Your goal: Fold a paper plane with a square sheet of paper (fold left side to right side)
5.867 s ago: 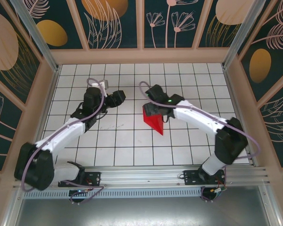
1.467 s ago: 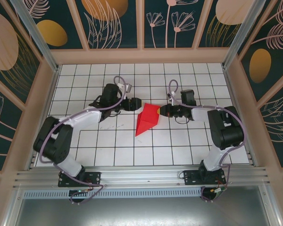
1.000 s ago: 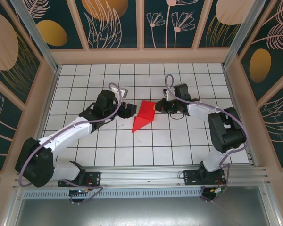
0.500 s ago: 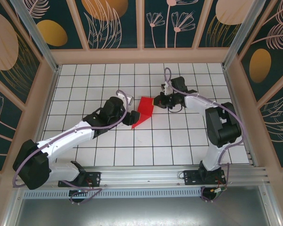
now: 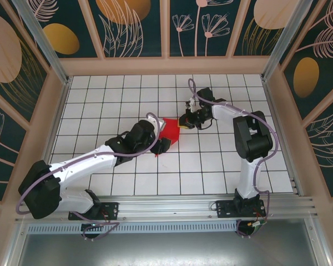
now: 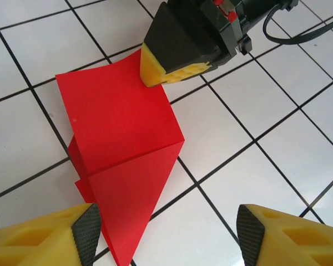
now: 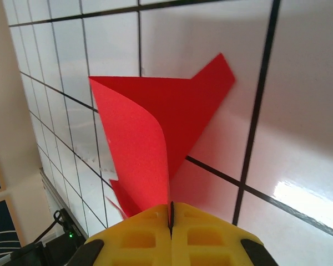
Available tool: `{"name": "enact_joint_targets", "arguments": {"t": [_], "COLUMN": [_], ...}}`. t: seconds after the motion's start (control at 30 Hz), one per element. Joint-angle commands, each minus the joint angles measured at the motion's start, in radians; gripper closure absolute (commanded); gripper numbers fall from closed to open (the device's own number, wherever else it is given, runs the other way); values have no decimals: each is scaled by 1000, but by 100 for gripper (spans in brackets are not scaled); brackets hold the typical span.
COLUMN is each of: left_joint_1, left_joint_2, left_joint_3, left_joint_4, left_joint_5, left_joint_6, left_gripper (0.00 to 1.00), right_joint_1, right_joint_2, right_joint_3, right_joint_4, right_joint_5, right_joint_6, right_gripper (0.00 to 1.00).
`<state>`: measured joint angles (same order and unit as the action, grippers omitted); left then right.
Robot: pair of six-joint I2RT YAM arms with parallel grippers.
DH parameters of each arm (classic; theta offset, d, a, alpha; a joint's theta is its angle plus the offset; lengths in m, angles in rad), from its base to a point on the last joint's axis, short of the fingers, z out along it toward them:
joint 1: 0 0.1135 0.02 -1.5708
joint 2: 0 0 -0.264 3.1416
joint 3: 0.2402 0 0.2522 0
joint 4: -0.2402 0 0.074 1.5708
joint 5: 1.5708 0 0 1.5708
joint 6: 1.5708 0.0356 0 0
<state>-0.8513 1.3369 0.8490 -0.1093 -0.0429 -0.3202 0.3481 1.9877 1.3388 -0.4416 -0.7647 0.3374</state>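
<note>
The white gridded table is carrying everything, with both arms reaching in toward its middle. The left arm is stretching from the near left corner, low over the tiles. The right arm is standing up from the near right and bending back leftward on the far side.

Between the two arm tips, the red sheet of paper is lying folded around the table's centre, its narrow point aiming toward the near edge. In the left wrist view the lower layers are resting flat on the tiles, while the upper flap is curling up off them at the far end.

The right gripper is pinching that raised far edge, its yellow fingers pressing together on the paper.

The left gripper is hanging over the paper's near point with its fingers spread wide apart, gripping nothing. Its left finger is sitting just beside the paper's near left edge.
</note>
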Motion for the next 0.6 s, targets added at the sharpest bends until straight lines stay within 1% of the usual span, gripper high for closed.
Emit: {"name": "enact_joint_targets", "arguments": {"t": [0.0,0.13,0.33,0.57], "left_joint_1": [-10,-20,-41,-93], "left_joint_2": [28,80,186,277], "left_joint_3": [-2,3,50,112], "left_joint_4": [4,7,-58,-91], "left_joint_5": [-14,-34,-130,-195], "left_joint_6": [-22,-20,27,46], "left_gripper": [31,31,30,28], "right_joint_1": [-4,-5,-6,-5], "right_joint_2": [9,11,22,31], "right_joint_3": [26,33,46,54], "right_joint_4": [-58,-58,-72,-72], "right_joint_5": [-48,-55,-56,-61], "right_joint_6": [-23,-18,-18,-14], "right_gripper": [99,99,99,99]}}
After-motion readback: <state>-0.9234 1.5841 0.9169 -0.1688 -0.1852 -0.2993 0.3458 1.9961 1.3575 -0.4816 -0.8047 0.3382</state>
